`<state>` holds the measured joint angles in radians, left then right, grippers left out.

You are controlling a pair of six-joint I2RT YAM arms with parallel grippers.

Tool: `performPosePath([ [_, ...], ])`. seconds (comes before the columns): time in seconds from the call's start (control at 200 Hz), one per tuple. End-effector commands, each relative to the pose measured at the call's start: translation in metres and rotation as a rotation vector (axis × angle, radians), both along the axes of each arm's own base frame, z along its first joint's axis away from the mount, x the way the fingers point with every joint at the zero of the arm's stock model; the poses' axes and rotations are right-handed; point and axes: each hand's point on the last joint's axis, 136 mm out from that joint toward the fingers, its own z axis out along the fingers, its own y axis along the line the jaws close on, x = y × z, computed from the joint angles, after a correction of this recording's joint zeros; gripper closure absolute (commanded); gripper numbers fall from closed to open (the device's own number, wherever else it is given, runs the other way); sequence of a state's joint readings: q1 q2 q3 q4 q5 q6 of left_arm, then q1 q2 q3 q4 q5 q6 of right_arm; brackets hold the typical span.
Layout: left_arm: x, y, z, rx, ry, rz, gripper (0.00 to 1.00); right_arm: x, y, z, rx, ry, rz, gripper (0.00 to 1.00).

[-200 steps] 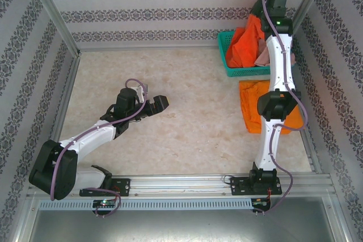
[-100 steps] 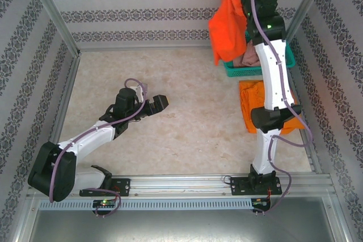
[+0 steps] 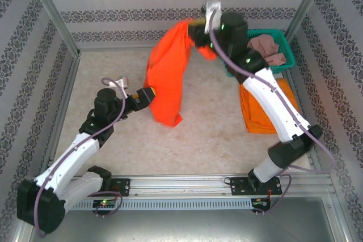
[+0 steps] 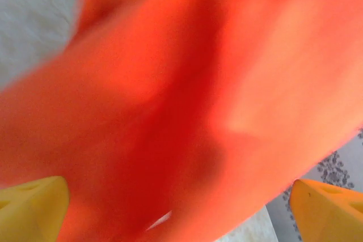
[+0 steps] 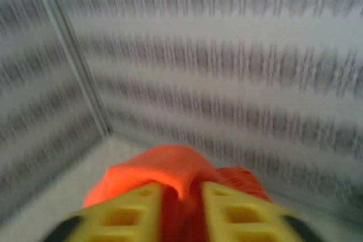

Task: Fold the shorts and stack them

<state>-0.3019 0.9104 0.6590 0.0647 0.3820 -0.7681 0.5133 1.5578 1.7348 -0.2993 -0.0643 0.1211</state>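
Red-orange shorts (image 3: 166,83) in right hand (image 3: 197,29)

hanging shorts (image 3: 167,77): above the middle of the surface (image 3: 210,140), top end in the right claw (image 3: 199,31), lower end down near the surface.
left claw (image 3: 145,94): just left of the hanging shorts, with the cloth in front of its spread fingers.
basket (image 3: 288,56): far right corner of the surface, right of the right claw.
basket shorts (image 3: 265,46): inside the basket.
flat shorts (image 3: 258,114): on the surface, just in front of the basket, partly under the right arm.
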Motion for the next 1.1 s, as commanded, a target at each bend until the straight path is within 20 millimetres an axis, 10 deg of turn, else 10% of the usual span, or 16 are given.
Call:
performPosePath([
  [0.0, -0.015, 0.029, 0.004, 0.087, 0.007, 0.087, 0.00, -0.022, -0.026, -0.067, -0.097, 0.043, -0.039, 0.37],
  [0.185, -0.024, 0.043, -0.008, 0.186, 0.060, 0.102, 0.00, -0.064, -0.046, -0.152, -0.170, 0.243, -0.001, 0.07],
  [0.485, 0.019, 0.025, -0.045, 0.230, 0.188, 0.013, 0.00, -0.056, -0.053, -0.235, -0.118, 0.543, -0.114, 0.03],
  [0.864, 0.138, 0.032, -0.105, 0.344, 0.394, -0.088, 0.00, -0.065, -0.069, -0.264, -0.074, 0.597, -0.195, 0.02],
  [1.094, 0.151, 0.003, -0.151, 0.455, 0.516, -0.251, 0.02, -0.080, -0.109, -0.267, -0.029, 0.581, -0.283, 0.02],
])
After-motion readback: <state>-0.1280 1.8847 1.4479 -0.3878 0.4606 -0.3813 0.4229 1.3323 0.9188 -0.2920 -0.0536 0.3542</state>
